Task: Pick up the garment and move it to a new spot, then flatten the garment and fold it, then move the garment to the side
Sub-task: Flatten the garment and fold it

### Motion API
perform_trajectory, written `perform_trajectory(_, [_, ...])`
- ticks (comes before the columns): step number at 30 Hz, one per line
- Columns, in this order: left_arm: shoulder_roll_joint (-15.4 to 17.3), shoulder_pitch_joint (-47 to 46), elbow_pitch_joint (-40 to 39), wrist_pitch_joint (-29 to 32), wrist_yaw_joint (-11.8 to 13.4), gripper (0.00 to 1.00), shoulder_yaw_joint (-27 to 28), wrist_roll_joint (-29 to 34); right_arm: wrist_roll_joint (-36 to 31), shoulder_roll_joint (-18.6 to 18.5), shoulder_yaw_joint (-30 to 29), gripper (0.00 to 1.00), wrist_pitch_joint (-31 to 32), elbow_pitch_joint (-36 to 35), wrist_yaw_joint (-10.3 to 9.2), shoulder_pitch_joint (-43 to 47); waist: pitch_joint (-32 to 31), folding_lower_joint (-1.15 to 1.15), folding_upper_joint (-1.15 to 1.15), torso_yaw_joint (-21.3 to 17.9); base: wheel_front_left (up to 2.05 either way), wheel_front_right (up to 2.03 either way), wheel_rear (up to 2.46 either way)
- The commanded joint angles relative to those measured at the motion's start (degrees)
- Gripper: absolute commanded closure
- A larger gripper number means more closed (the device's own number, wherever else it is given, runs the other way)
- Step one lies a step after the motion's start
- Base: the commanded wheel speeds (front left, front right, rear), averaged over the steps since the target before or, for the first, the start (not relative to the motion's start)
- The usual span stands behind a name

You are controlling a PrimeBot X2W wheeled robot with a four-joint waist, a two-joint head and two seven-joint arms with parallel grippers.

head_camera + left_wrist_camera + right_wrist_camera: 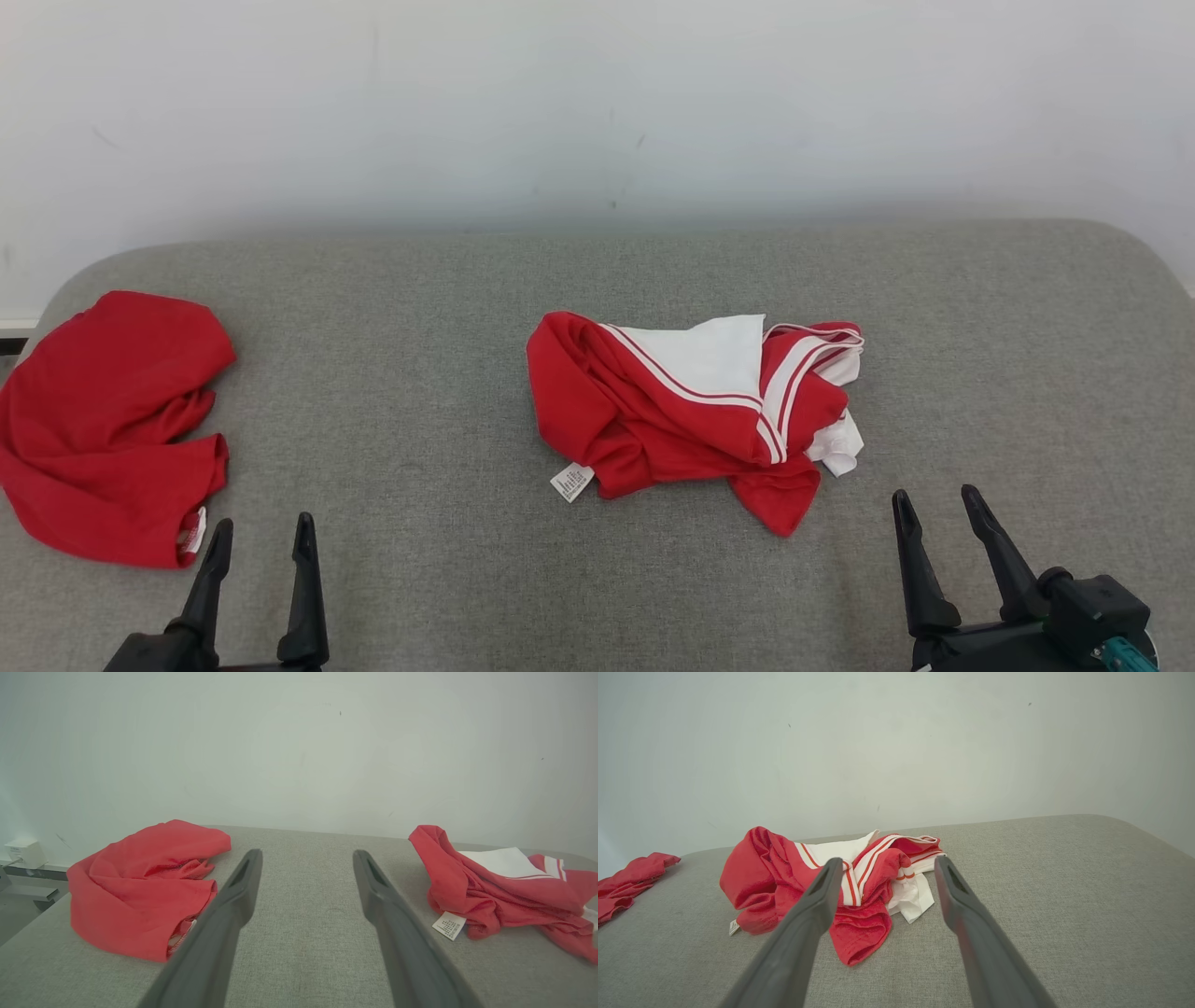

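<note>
A crumpled red and white garment point(695, 411) with striped trim and a small white label lies in the middle of the grey padded table point(420, 373). It sits at the right in the left wrist view point(504, 891) and just beyond my fingers in the right wrist view point(840, 886). My left gripper point(263, 534) hangs open near the front edge at the lower left, nothing between its fingers. My right gripper point(935, 504) is open too, at the lower right, a short way in front and right of the garment.
A second, plain red garment point(107, 425) lies bunched at the table's left end, close to my left gripper, also in the left wrist view point(145, 886). A pale wall point(597, 103) rises behind the table. Bare grey surface stretches right of the striped garment.
</note>
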Motion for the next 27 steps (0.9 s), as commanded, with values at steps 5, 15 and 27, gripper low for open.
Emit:
perform_trajectory(5, [-0.1, -0.47, 0.22, -0.05, -0.23, 0.0, 0.24, 0.39, -0.12, 0.06, -0.02, 0.0, -0.09, 0.03, -0.12, 0.3, 0.14, 0.0, 0.0, 0.19, 0.0, 0.0, 0.0])
perform_trajectory(15, [-0.14, -2.01, 0.42, -0.05, 0.03, 0.0, -2.02, -0.05, 0.64, -2.03, 3.57, 0.0, 0.8, 1.53, -0.12, -4.09, 2.3, 0.0, 0.0, 3.12, 0.0, 0.0, 0.0])
perform_trajectory(27, [-0.12, -4.81, 1.4, -0.05, 0.81, 0.0, -5.23, -1.59, 1.43, -4.88, 10.89, 0.0, 4.24, 14.52, -0.12, -16.18, 6.52, 0.0, 0.0, 8.59, 0.0, 0.0, 0.0])
